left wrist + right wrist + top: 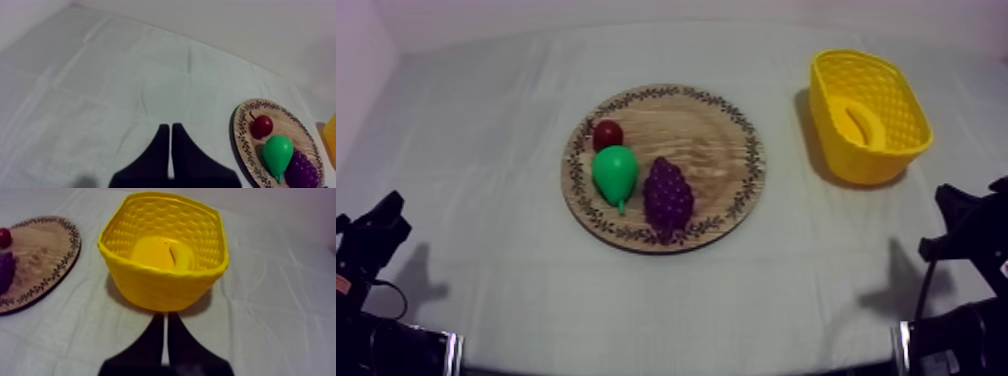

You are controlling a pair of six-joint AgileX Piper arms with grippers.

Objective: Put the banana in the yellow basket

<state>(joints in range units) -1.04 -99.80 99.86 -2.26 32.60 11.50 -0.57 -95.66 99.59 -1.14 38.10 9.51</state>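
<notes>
Two arms sit low at the near corners of the table, one on each side, clear of everything on it. The biggest thing up there is the board, round with a patterned rim, set about the middle of the table. Over toward the far right corner stands the basket, upright and well apart from the board. And there's the banana: it lies curled on the basket's floor, inside the walls, not on the board at all. By my reading the job is done, since the fruit is where the task wants it, and that would explain why both arms rest out of the way.

On the board, three fruits crowd its left half. The grapes lie toward the near rim. The pear is just beside them on the left, its stalk pointing to the near edge. The small red fruit sits at the pear's far side, touching it or nearly so. None of them is near the basket, so nothing stands in the way.

The left gripper has its fingers pressed together in a narrow wedge, holding nothing, with the board off to one side. The right gripper is likewise closed and empty, pointing at the basket's near wall without touching it.
</notes>
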